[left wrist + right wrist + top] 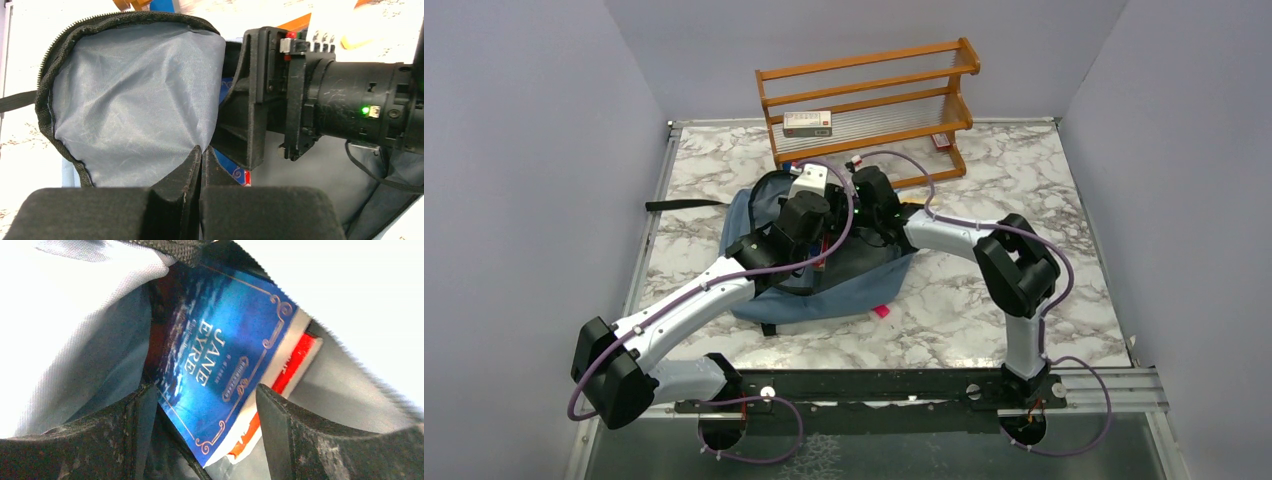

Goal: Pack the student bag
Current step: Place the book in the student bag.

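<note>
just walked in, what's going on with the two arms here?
Both arms are working at the student bag, which lies open on the marble table. The left gripper is shut, apparently pinching the bag's lining to hold the opening up. The right gripper reaches inside, jaws open, over a blue Jane Eyre book that lies in the bag on top of a red-and-white item. Nothing is gripped on that side.

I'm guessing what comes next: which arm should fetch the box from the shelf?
Right, probably. The right gripper is open and empty over the book; the left gripper is shut, seemingly holding the bag open.
</note>
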You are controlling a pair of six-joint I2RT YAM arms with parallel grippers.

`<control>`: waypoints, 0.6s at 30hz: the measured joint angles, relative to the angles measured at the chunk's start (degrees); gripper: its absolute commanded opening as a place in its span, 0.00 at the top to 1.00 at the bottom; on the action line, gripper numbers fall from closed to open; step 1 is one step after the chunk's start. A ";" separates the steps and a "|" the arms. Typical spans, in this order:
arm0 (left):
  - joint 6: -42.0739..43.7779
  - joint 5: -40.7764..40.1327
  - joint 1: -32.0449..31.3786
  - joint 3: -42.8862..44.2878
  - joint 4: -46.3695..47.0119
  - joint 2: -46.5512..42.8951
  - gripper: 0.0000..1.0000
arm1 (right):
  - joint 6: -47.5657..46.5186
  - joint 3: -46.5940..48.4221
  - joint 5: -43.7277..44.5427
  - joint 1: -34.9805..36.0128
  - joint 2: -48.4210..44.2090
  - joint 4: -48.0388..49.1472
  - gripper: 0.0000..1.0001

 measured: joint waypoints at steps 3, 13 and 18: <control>-0.02 0.20 0.00 0.00 0.11 -0.02 1.00 | -0.98 -1.68 0.90 -0.52 -1.73 0.09 0.24; -0.04 0.81 0.33 -1.01 0.94 -0.17 0.98 | -4.96 -10.14 4.02 -2.01 -9.11 0.26 0.24; 0.11 2.84 0.48 -1.05 1.42 -0.17 0.67 | -9.33 -13.84 5.55 -2.14 -17.05 0.44 0.24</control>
